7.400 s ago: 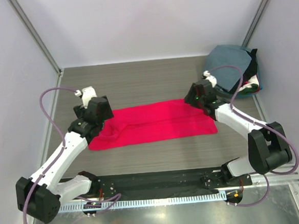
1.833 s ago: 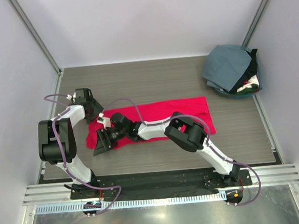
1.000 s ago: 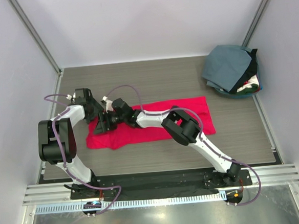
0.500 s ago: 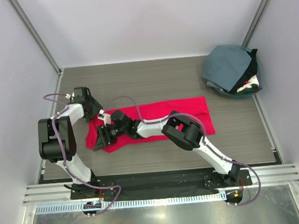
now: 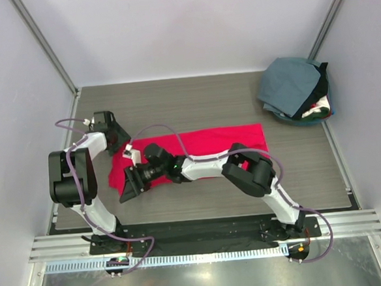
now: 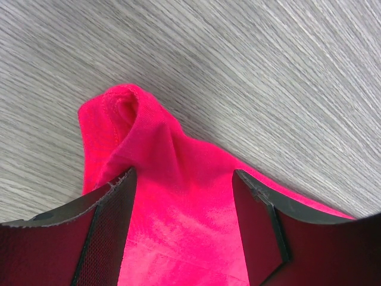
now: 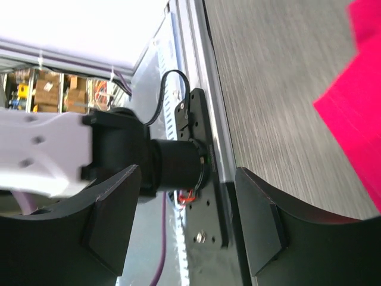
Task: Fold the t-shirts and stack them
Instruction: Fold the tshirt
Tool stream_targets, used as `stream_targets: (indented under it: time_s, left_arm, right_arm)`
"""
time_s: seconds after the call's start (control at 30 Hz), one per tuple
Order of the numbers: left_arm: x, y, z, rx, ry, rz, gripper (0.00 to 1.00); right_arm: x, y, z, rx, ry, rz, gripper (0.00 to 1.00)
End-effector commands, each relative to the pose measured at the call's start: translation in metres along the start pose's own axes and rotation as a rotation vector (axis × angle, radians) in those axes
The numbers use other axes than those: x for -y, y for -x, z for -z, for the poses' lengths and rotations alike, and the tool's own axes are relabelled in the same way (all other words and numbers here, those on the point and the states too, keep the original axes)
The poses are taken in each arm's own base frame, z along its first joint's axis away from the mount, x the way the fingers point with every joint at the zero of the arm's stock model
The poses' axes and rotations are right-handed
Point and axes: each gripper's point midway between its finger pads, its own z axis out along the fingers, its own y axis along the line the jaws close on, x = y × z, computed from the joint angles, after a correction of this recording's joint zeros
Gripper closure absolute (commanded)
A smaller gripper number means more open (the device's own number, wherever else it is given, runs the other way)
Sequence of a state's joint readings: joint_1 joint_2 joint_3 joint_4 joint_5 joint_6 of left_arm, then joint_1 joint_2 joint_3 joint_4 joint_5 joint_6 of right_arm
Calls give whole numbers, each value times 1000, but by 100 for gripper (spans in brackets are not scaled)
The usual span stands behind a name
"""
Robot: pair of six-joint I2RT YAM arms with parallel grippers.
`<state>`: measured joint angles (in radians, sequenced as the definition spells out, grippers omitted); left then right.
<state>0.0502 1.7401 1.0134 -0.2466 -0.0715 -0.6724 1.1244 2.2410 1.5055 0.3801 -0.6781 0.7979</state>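
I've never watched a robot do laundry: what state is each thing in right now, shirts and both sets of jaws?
Red t-shirt: folded into a long strip, lying flat, left end bunched up.
Pile of t-shirts: heaped unfolded in the far right corner, grey-blue one on top.
Left jaws: open, straddling the red t-shirt's bunched corner.
Right jaws: open, holding nothing, by the red t-shirt's near left corner.

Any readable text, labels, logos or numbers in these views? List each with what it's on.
None readable.
The red t-shirt is plain, and the pile of t-shirts shows no print.
Any labels on the boxes in the background of the right wrist view are too blurred to read.
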Motion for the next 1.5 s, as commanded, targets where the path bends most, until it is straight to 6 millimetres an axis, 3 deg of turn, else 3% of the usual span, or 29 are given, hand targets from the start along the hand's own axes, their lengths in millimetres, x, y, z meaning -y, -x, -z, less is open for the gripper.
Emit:
stream_targets:
  time_s: [0.0, 0.03, 0.1, 0.13, 0.2, 0.23, 0.3, 0.33, 0.4, 0.43, 0.5, 0.53, 0.57, 0.6, 0.63, 0.7, 0.83, 0.9, 1.0, 1.03, 1.13, 1.33, 1.47]
  left_arm:
    - [-8, 2, 2, 6, 14, -15, 33]
    - [-5, 13, 11, 57, 8, -15, 33]
    - [-9, 14, 18, 90, 8, -15, 29]
    - [-6, 23, 30, 132, -8, -9, 27]
    - [-9, 26, 39, 167, -1, -8, 23]
    - [-6, 32, 51, 206, -15, -4, 23]
    - [-10, 33, 61, 240, -4, 17, 22]
    - [-11, 29, 64, 246, -2, 23, 21]
    - [-9, 35, 83, 304, -17, 64, 19]
    - [-10, 30, 88, 310, -14, 68, 18]
    - [-11, 35, 106, 362, -19, 103, 15]
    - [-6, 26, 111, 351, -30, 111, 13]
    - [-4, 23, 115, 350, -40, 117, 12]
    - [1, 22, 124, 356, -75, 127, 12]
    - [6, 13, 126, 334, -94, 128, 12]
    - [13, 2, 132, 312, -124, 125, 12]
    - [20, -43, 133, 203, -144, 101, 12]
    - [18, -56, 131, 173, -132, 139, 12]
    - [7, -78, 126, 129, -84, 186, 14]
    - [1, -85, 121, 115, -64, 193, 16]
    - [-8, -88, 111, 123, -17, 224, 18]
    - [-12, -81, 94, 141, 73, 193, 19]
    - [-17, -80, 76, 147, 144, 181, 20]
  right_arm:
    - [-31, 53, 47, 144, -2, 96, 30]
    - [-22, 54, 63, 172, -74, 75, 30]
    - [-6, 62, 87, 205, -172, 84, 34]
    - [14, 62, 105, 216, -242, 65, 34]
    - [34, 67, 145, 257, -417, 70, 37]
    - [54, 63, 170, 269, -507, 49, 37]
    - [73, 57, 221, 308, -714, 27, 40]
    - [99, 38, 253, 297, -825, -36, 41]
    - [100, 39, 304, 402, -940, -57, 46]
    - [117, 15, 325, 391, -1021, -109, 48]
    - [121, 11, 382, 521, -1150, -164, 57]
    - [130, -12, 398, 518, -1209, -217, 58]
    - [139, -18, 426, 569, -1272, -267, 60]
    - [138, -22, 444, 614, -1306, -282, 61]
    - [148, -41, 457, 612, -1343, -336, 61]
    - [160, -55, 487, 658, -1389, -430, 59]
    - [170, -80, 500, 654, -1418, -506, 61]
    - [172, -85, 502, 656, -1436, -512, 64]
    - [178, -92, 506, 657, -1477, -554, 78]
    - [180, -97, 506, 648, -1486, -576, 87]
    - [186, -103, 503, 640, -1486, -614, 97]
    - [197, -114, 498, 629, -1497, -683, 99]
    - [203, -133, 495, 600, -1526, -771, 99]
